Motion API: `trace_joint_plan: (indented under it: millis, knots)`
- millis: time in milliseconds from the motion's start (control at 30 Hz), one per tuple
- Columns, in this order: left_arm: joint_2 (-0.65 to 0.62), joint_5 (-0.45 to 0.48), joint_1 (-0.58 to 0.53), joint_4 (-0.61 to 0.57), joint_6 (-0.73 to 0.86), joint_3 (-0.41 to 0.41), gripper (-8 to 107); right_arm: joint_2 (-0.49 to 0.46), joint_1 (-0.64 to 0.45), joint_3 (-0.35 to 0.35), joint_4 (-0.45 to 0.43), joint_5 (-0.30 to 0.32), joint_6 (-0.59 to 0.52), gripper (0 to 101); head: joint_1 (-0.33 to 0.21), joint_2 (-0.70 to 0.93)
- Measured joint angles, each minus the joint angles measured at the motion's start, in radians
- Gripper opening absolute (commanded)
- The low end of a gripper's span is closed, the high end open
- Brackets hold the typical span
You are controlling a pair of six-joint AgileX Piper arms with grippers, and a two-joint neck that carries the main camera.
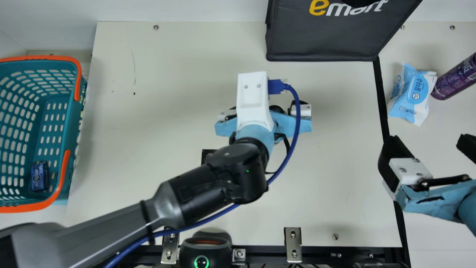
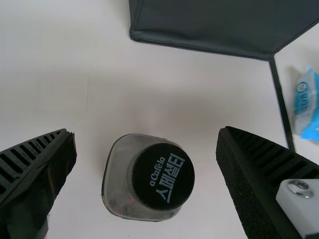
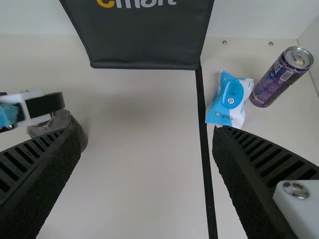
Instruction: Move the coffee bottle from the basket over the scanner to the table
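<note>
In the main view my left gripper (image 1: 293, 124) is over the middle of the table (image 1: 148, 178), with the black cap of the coffee bottle (image 1: 276, 109) visible beside its white mount. The left wrist view has the bottle (image 2: 117, 184), cap up, between the spread fingers of my left gripper (image 2: 146, 139), with a gap on both sides. My right gripper (image 1: 427, 143) is open and holds nothing at the table's right side. In the right wrist view my right gripper (image 3: 145, 135) is spread, and the bottle (image 3: 79, 130) shows partly behind a finger. The basket (image 1: 80, 123) stands far left.
A black bag (image 1: 323, 41) stands at the back. Wet wipes (image 1: 412, 95) and a purple can (image 1: 455, 78) lie right of the black strip. A blue pack (image 1: 39, 176) is inside the basket. At the front edge sits a black device with a green ring (image 1: 204, 249).
</note>
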Motion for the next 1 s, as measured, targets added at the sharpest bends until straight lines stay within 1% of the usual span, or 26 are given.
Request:
trace_joint_plan:
  millis: [133, 333, 500, 633, 733, 833, 933, 1000]
  knots:
    - [-0.064, -0.066, 0.032, -0.049, 0.032, 0.052, 90, 0.0, 0.0, 0.0, 0.0, 0.0, 0.0, 95, -0.002, 0.0]
    - [-0.196, -0.182, 0.107, -0.152, 0.123, 0.157, 90, 0.0, 0.0, 0.0, 0.0, 0.0, 0.0, 95, 0.0, 0.0]
    - [-0.319, -0.273, 0.184, -0.256, 0.242, 0.272, 90, 0.0, 0.0, 0.0, 0.0, 0.0, 0.0, 95, 0.0, 0.0]
    - [-0.42, -0.326, 0.25, -0.346, 0.344, 0.36, 90, 0.0, 0.0, 0.0, 0.0, 0.0, 0.0, 95, 0.0, 0.0]
    - [-0.497, -0.34, 0.302, -0.419, 0.433, 0.429, 90, 0.0, 0.0, 0.0, 0.0, -0.001, 0.0, 95, 0.0, 0.0]
    - [-0.579, -0.329, 0.358, -0.491, 0.534, 0.495, 90, 0.0, 0.0, 0.0, 0.0, 0.0, 0.0, 95, 0.0, 0.0]
    - [-0.653, -0.299, 0.41, -0.565, 0.642, 0.547, 90, 0.0, 0.0, 0.0, 0.0, 0.0, 0.0, 95, -0.002, 0.0]
    - [-0.702, -0.272, 0.448, -0.612, 0.709, 0.566, 90, 0.0, 0.0, 0.0, 0.0, 0.0, 0.0, 95, 0.0, 0.0]
